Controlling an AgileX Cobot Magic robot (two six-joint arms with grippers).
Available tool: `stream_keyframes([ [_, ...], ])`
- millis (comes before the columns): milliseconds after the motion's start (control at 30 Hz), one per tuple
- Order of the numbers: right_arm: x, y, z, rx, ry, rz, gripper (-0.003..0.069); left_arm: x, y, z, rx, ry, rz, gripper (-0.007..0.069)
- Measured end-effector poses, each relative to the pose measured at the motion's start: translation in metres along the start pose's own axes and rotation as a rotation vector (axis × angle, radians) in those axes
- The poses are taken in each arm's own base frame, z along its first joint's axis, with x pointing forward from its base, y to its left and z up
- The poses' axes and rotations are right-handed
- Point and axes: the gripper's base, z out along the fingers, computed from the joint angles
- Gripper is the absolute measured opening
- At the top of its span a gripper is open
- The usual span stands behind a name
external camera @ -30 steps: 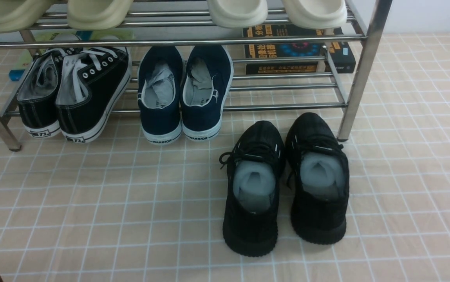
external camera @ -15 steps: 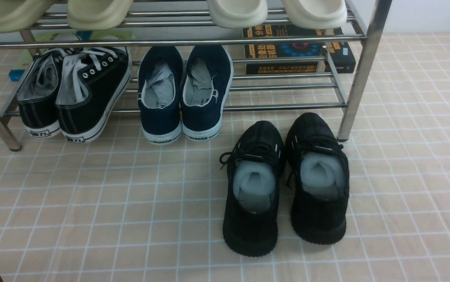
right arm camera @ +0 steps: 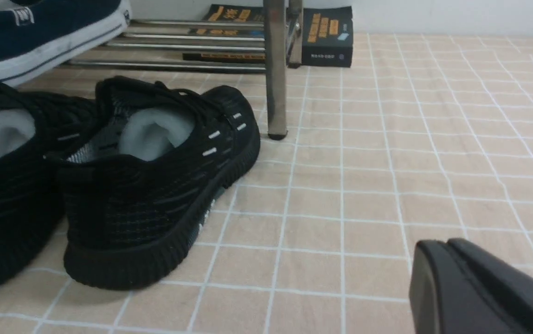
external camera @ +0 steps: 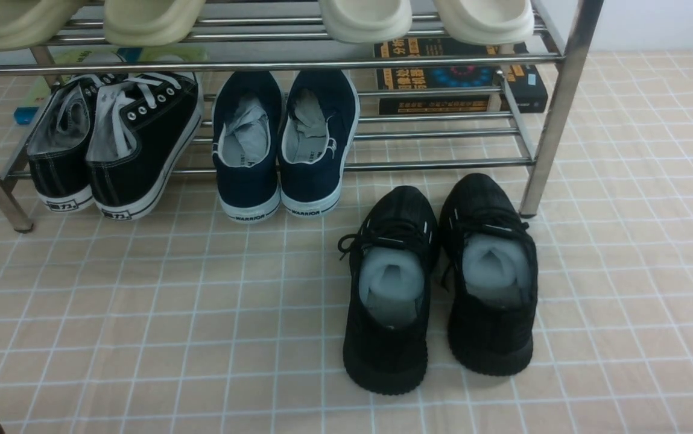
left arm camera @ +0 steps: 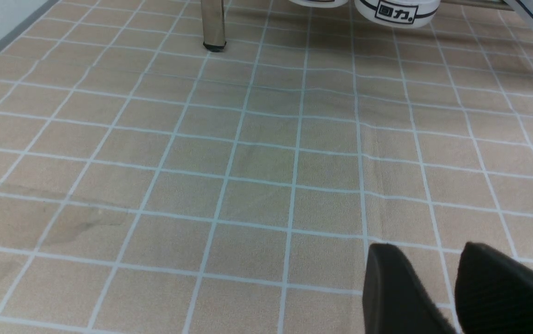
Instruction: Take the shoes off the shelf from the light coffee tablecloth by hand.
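The shoes, an all-black knit pair with grey lining, stand side by side on the light coffee tablecloth [external camera: 141, 301], heels toward me: one [external camera: 385, 355] on the left, the other [external camera: 491, 343] on the right. Their toes lie just in front of the shelf [external camera: 554, 114], by its right front leg [right arm camera: 274, 69]. The right wrist view shows the nearer shoe [right arm camera: 155, 185] well apart from my right gripper [right arm camera: 438, 243], which is shut and empty. My left gripper [left arm camera: 426, 248] hangs open over bare cloth [left arm camera: 247, 162], holding nothing. Only the left gripper's tip shows in the front view.
On the shelf's lower tier sit a black canvas white-laced pair [external camera: 117, 144] and a navy white-soled pair [external camera: 286, 150]. Pale slippers [external camera: 364, 18] rest on the upper tier. Dark books [external camera: 461, 78] lie behind the rack. A shelf leg [left arm camera: 213, 23] stands ahead of the left gripper.
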Motion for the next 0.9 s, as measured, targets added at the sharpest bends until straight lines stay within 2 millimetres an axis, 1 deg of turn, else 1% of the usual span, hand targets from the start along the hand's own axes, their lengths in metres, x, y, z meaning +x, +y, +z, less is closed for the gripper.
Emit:
stream_keyframes([
  [100,0.0072,-0.0027,-0.0003,0.046,0.078,0.01,0.0031,0.0,0.0,0.0,0.0,0.0,0.0,0.0239],
  [267,0.0087,-0.003,-0.0013,0.056,0.114,0.019,0.0031,0.0,0.0,0.0,0.0,0.0,0.0,0.0239],
  [633,0.0089,-0.0022,-0.0016,0.05,0.122,0.039,0.0031,0.0,0.0,0.0,0.0,0.0,0.0,0.0239],
  [900,0.0089,-0.0021,-0.0016,0.049,0.121,0.041,0.0047,0.0,0.0,0.0,0.0,0.0,0.0,0.0239],
])
